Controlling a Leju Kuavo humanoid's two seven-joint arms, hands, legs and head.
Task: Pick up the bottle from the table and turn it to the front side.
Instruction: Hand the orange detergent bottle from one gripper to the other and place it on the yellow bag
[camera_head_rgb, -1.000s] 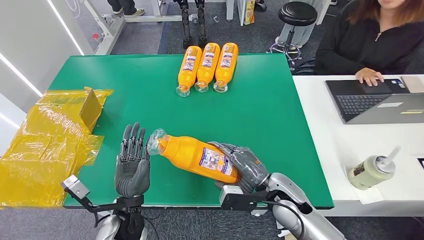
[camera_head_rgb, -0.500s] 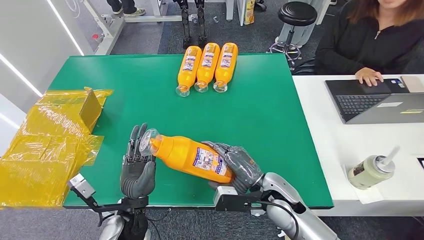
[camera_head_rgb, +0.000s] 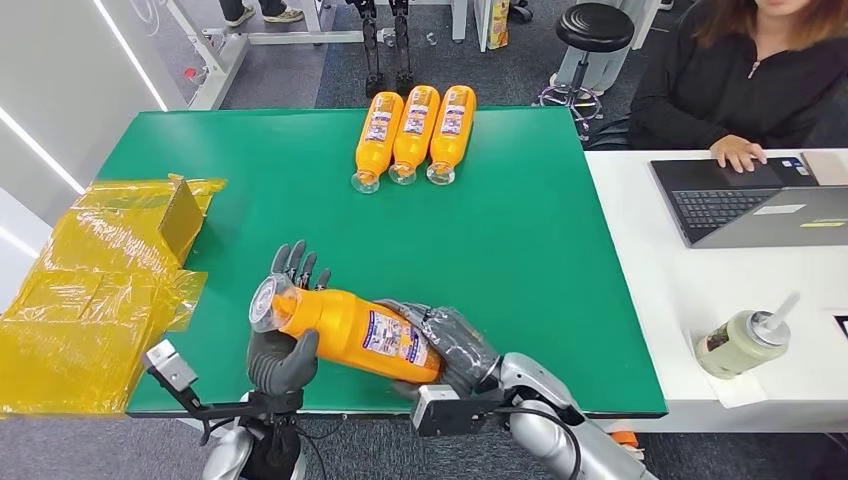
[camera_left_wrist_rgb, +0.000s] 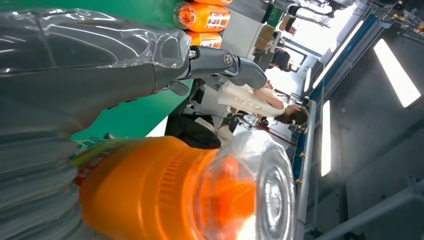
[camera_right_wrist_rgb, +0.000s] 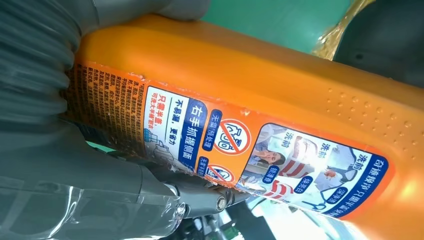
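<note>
The bottle (camera_head_rgb: 350, 330) is orange plastic with a clear cap over its neck and a blue, white and red label printed with text and small pictures; the label faces up and toward the near edge of the green surface (camera_head_rgb: 520, 230). It lies nearly level, held just above the near edge of the surface, toward its left half, cap end pointing left. The right hand (camera_head_rgb: 445, 345) wraps its fingers around the bottle's base end and grips it. The left hand (camera_head_rgb: 283, 350) sits under and behind the neck end, fingers (camera_head_rgb: 298, 263) standing up behind the cap and thumb against the bottle's shoulder; it touches the bottle, but whether it is truly gripping cannot be told. In the left wrist view the clear cap (camera_left_wrist_rgb: 265, 190) looms close beside that hand's fingers. Three more orange bottles (camera_head_rgb: 414, 133) lie side by side at the far edge, labels up.
</note>
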